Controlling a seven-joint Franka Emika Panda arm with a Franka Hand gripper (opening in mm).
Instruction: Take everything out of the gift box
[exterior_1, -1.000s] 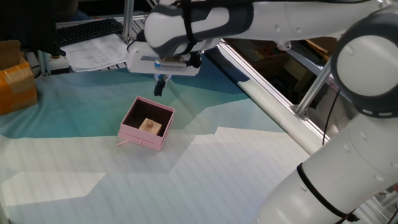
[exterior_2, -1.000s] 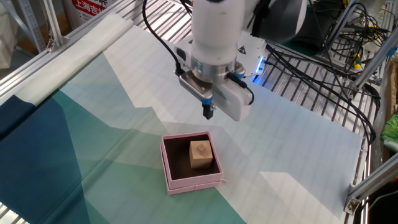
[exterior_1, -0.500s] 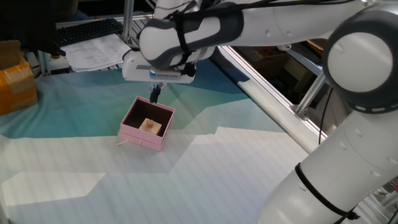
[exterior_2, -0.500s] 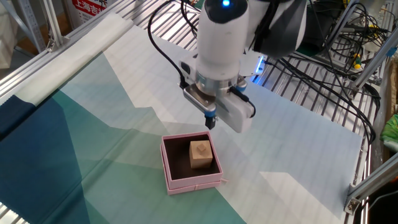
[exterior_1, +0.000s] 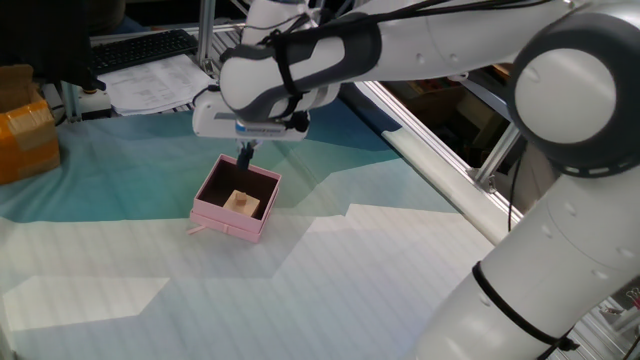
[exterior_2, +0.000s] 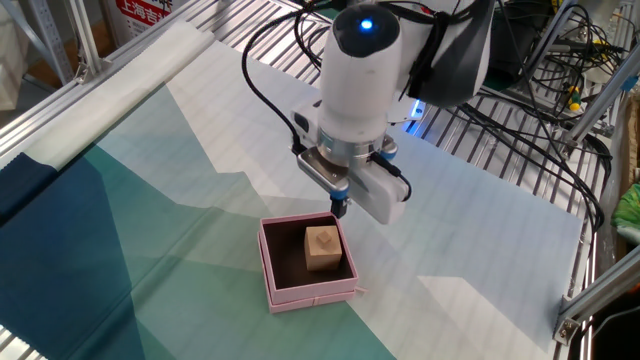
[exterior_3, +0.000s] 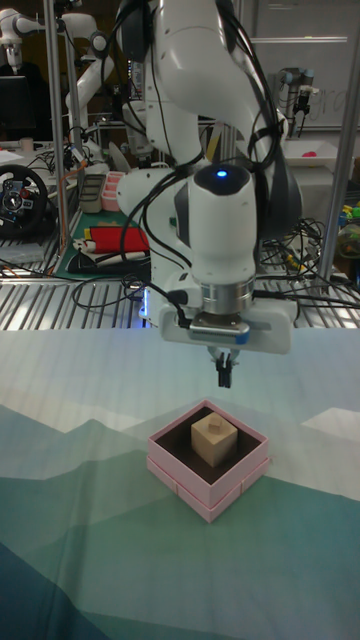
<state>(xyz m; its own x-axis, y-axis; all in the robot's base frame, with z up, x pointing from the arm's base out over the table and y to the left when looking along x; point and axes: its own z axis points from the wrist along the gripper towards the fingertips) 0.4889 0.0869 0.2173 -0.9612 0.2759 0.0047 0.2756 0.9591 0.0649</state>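
The claw (exterior_3: 224, 377) hung empty, fingers close together, above the gift box (exterior_3: 176, 468). Below it the cube (exterior_3: 213, 442) looked light, rigid, best gripped across opposite flat sides.

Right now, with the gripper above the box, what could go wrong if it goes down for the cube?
The gripper hangs high above the gift box, only roughly over the cube; a straight descent might strike the rim. Its fingers look shut, so they could push the cube instead of straddling it. The light box may shift.
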